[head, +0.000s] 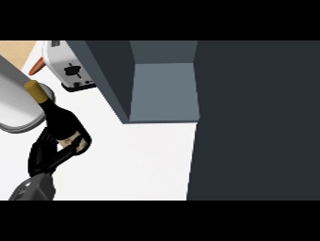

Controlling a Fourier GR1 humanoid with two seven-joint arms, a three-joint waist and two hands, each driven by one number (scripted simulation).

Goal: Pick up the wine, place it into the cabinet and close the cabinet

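head view: left robot hand (49, 149) curled around wine (60, 117), toaster (71, 70) beside open cabinet (161, 94).

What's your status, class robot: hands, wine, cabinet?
Left hand shut on wine bottle. Right hand not in view. Cabinet open, bottle not yet inside.

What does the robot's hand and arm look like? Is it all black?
Not all of it. The one hand in view is glossy black, with slim jointed fingers and a thumb, a bit like a skeleton glove. Below it, the forearm is grey and smooth, rising from the picture's lower edge. No cables or markings show. It is the left hand.
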